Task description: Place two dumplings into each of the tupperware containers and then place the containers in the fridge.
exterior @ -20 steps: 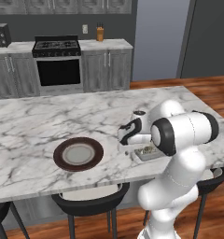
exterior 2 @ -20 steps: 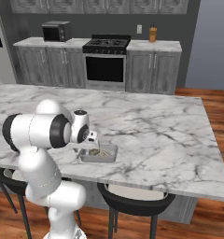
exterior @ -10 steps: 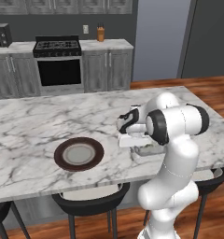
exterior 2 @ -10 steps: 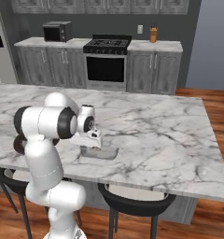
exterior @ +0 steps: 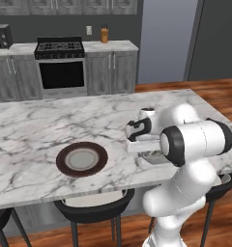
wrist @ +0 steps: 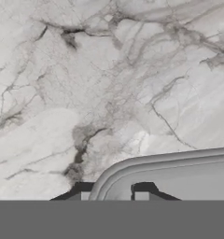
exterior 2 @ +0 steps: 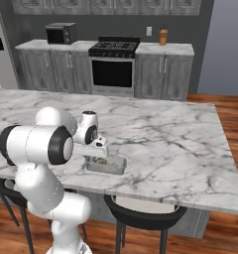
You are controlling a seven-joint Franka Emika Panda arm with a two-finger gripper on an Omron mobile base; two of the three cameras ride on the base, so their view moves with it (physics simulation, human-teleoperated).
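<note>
Tupperware container (exterior 2: 107, 164) sits on the marble tabletop (exterior 2: 180, 149) near its front edge, with dumplings inside, their number unclear. The end effector (wrist: 111, 193), wide apart a second ago, has closed its fingers (wrist: 142, 191) over the container's rim. A grasp appears made, so lifting toward the fridge likely follows. A brown-rimmed plate (exterior: 82, 158) lies nearby.

grey-veined white marble counter (exterior 2: 180, 149), translucent grey container (exterior 2: 107, 164)

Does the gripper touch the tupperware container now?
Touching. In the hand view the fingers stand on either side of the tupperware container rim, closed on it.
</note>
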